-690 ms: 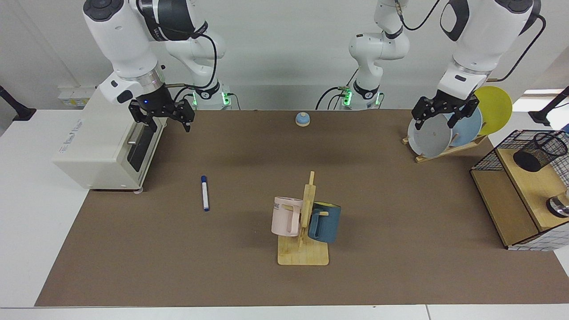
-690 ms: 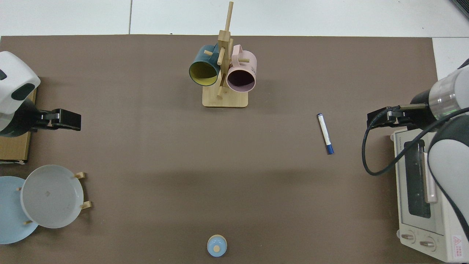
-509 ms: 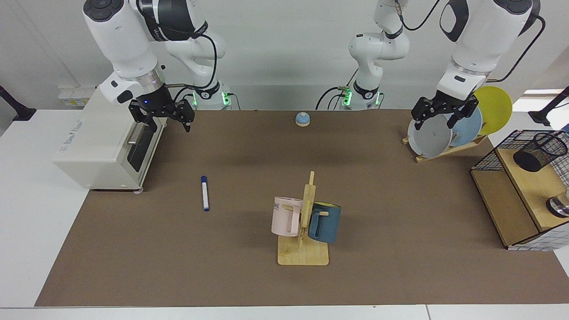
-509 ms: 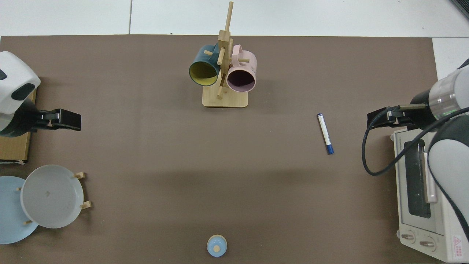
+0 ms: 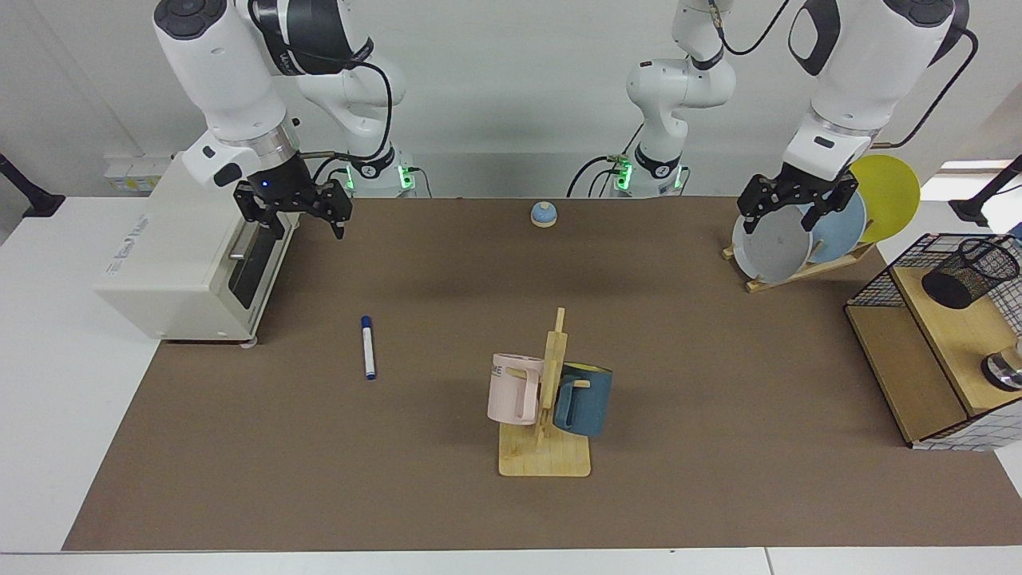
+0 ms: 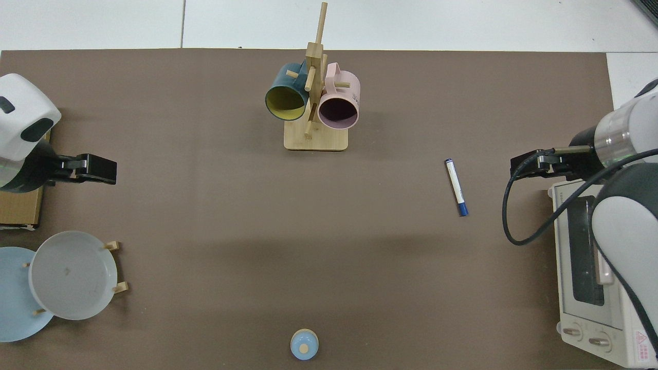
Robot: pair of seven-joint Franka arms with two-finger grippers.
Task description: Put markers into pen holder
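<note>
The marker [image 5: 368, 347] [image 6: 456, 187], white with a blue cap, lies flat on the brown mat with nothing touching it. The black mesh pen holder [image 5: 970, 273] stands tilted on the wooden shelf at the facing view's far right; the top view does not reach it. My right gripper [image 5: 307, 224] [image 6: 519, 167] hangs open and empty by the toaster oven's door, above and behind the marker. Far from both things, my left gripper [image 5: 786, 222] [image 6: 105, 172] hangs open and empty in front of the plate rack.
A white toaster oven [image 5: 188, 263] stands beside the marker. A wooden mug tree [image 5: 547, 399] carries a pink and a blue mug at mid-table. Plates [image 5: 770, 243] lean in a rack; a wire-grid cage [image 5: 878, 291] surrounds the shelf. A small blue bell [image 5: 544, 214] sits at the back.
Both grippers have barely moved. The marker and pen holder have not moved.
</note>
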